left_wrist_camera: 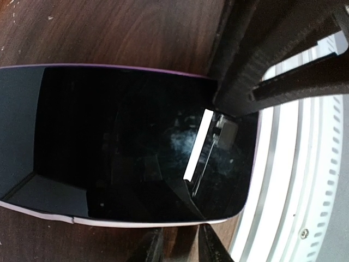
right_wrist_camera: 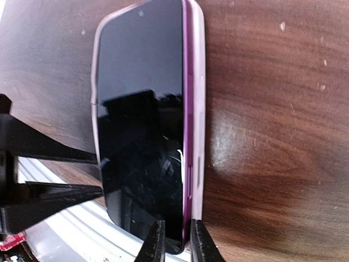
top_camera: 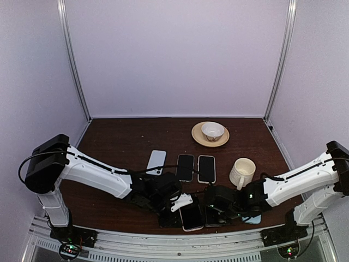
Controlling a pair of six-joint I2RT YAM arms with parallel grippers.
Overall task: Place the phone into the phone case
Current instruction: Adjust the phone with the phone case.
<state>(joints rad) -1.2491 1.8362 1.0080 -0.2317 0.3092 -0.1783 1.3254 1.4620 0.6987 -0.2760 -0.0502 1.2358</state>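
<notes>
Risk: the phone (right_wrist_camera: pixel 142 109) lies at the near edge of the table (right_wrist_camera: pixel 272 136) — a sideways shove while seating it could slide it and the phone case (right_wrist_camera: pixel 194 109) toward the rail (left_wrist_camera: pixel 305 164).
Cause: the purple rim shows broad along one long side only, so the phone looks not fully seated there; pressing one edge could pop the other out.
Right gripper (right_wrist_camera: pixel 177 241): fingers drawn narrow, straddling the case's side wall at the near corner — clenched on the phone case, by the look of it.
Left gripper (left_wrist_camera: pixel 180 244): fingertips at the opposite long side; whether they bite or merely touch, I cannot tell.
Phone and pincers: it lies screen up between the two, its near end closest to both.
</notes>
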